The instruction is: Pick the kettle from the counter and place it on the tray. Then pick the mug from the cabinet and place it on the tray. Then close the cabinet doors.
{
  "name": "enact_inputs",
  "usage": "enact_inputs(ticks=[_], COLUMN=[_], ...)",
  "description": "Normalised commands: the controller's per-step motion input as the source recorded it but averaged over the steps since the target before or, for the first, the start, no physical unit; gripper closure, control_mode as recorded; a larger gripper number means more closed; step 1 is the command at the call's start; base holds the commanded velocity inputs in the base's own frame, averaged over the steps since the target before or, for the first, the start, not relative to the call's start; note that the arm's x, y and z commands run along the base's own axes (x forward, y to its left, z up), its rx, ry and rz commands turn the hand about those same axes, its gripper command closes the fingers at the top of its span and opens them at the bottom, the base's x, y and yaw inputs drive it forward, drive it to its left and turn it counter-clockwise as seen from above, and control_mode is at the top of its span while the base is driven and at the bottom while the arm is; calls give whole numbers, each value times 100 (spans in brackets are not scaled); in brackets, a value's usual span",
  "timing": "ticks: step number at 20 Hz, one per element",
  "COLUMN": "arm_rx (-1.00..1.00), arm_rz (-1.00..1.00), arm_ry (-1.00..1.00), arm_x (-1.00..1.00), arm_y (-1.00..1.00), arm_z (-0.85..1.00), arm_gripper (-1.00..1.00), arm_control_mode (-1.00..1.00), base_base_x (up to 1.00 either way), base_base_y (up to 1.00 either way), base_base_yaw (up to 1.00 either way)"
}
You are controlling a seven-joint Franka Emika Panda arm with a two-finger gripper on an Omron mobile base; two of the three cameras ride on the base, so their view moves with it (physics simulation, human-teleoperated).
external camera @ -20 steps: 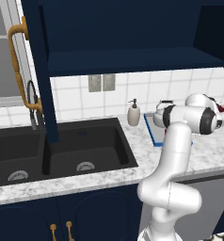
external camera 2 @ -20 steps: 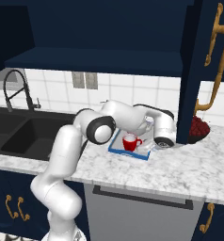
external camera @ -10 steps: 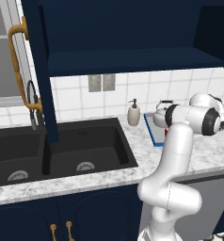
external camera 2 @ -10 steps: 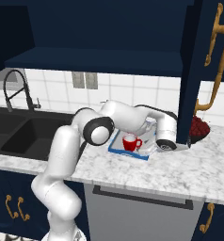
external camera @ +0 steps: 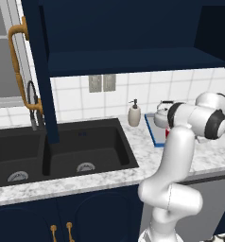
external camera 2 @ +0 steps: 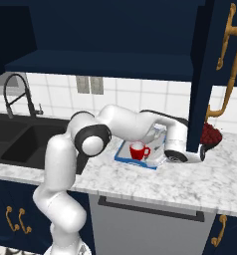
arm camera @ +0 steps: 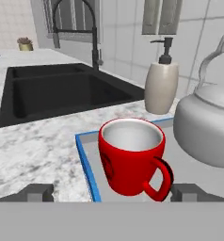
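My tray has a blue rim and a grey inside, and it lies flat on the speckled counter. Two things stand in it. The red mug is near the front edge. It stands upright with its mouth up, and its pale inside holds nothing. Its handle sticks out toward the lower right of my hand view. The silvery kettle stands just beside the mug, further back. It is round and squat, and its thin handle arches over the top. A cream soap bottle stands on the counter to the left of the tray, next to the black sink.

My gripper is open wide and holds nothing. Its two fingertips sit back from the mug, not touching it. The cabinet doors hang open above, with long brass handles.
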Motion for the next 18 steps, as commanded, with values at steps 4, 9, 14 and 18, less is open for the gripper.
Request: enact_inputs(ticks=[4,9,14,18], arm_rx=[-6,-5,-3,-5], arm_rz=[-15,-13,-11,-14], arm_ry=[-15,-15,-16,-11], arm_x=[-55,-48,-46,-41], arm_y=[10,11,16,23], arm_z=[32,38,44,46], arm_gripper=[-100,-100,-100,-100], arm_control_mode=[-100,-100,-100,-100], base_base_x=[0,0,0,0], base_base_y=[0,0,0,0], base_base_yaw=[0,0,0,0])
